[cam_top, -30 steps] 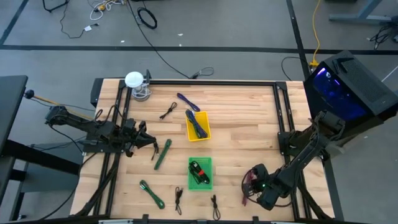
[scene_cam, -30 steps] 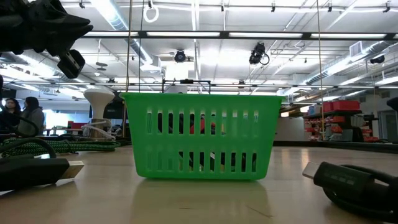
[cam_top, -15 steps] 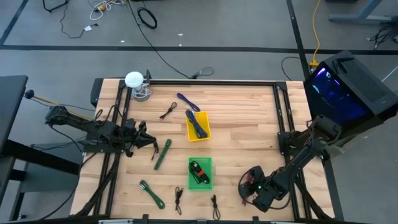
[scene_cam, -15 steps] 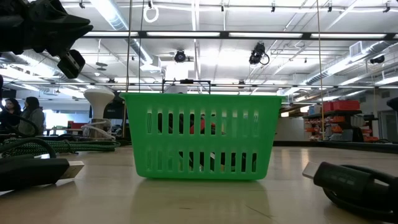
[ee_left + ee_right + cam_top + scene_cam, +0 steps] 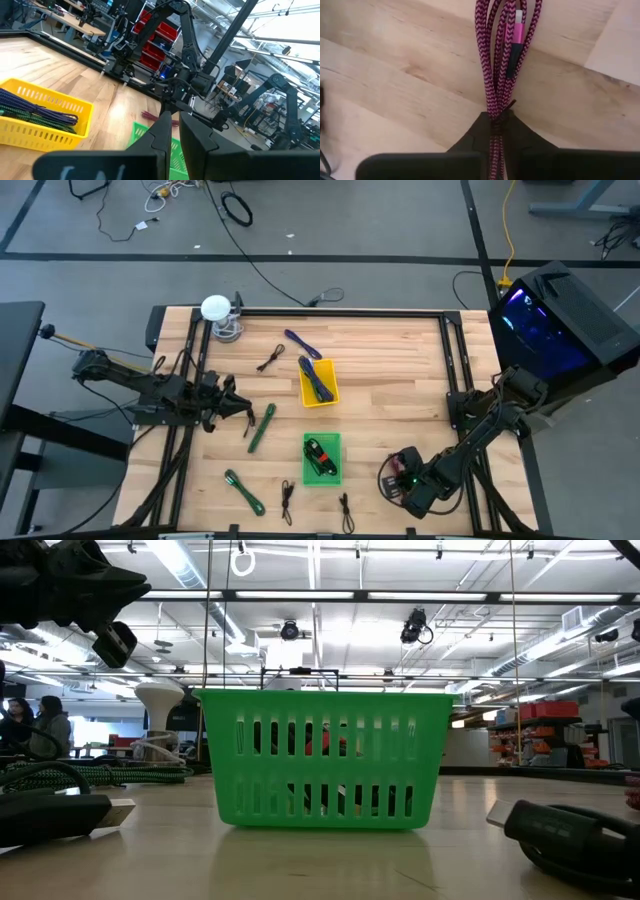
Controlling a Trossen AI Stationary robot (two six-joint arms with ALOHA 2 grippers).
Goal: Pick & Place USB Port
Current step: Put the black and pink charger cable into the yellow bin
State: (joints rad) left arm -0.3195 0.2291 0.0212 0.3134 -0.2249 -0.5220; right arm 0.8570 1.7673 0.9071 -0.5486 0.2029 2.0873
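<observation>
My right gripper [image 5: 392, 483] is near the table's near right corner, shut on a magenta braided USB cable bundle [image 5: 502, 50] with a pink plug [image 5: 516, 27]. The green basket [image 5: 322, 438] sits to its left at the table's middle near side, holding a black and red cable. In the low view the green basket [image 5: 320, 760] fills the centre. My left gripper [image 5: 243, 408] waits shut above the table's left side, with its fingers [image 5: 165, 135] close together. My right gripper pinches the magenta bundle between its two fingers at one end of the loops [image 5: 495, 117]. The fingers point down across the bundle, which reaches forward past the fingertips. Whether its far end rests on the table, I cannot tell.
A yellow basket [image 5: 304, 385] with dark cables sits beyond the green one. Green cables [image 5: 262, 427] [image 5: 243, 490] and black cables [image 5: 287, 500] [image 5: 345, 510] lie on the near left part. A purple cable [image 5: 300, 343] and a white lamp [image 5: 218, 310] are at the far side.
My right gripper has moved down toward the table, shut on the magenta cable.
</observation>
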